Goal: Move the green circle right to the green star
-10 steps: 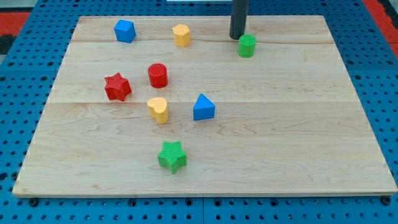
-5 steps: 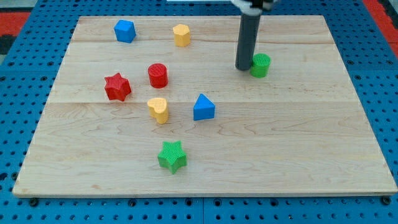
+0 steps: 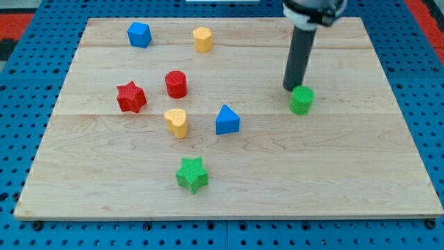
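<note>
My tip, a bare rod with no pincer to open or close, touches the upper-left edge of the green circle, which sits well up and right of the green star.

Board: pale wooden table top lying on blue pegboard
Blocks sitting on it: green circle; green star; blue triangle; red star; red cylinder; two yellow blocks; blue block
</note>
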You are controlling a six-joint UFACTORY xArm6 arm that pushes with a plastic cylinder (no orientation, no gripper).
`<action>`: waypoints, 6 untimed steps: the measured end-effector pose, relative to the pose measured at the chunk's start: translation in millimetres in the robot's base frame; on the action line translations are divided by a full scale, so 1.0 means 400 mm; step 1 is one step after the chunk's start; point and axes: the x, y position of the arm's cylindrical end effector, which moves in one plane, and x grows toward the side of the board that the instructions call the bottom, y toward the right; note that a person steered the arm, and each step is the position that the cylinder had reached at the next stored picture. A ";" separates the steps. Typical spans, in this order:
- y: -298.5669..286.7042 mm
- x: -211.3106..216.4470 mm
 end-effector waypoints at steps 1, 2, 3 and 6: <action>0.006 0.135; 0.091 0.057; 0.087 0.166; 0.155 0.281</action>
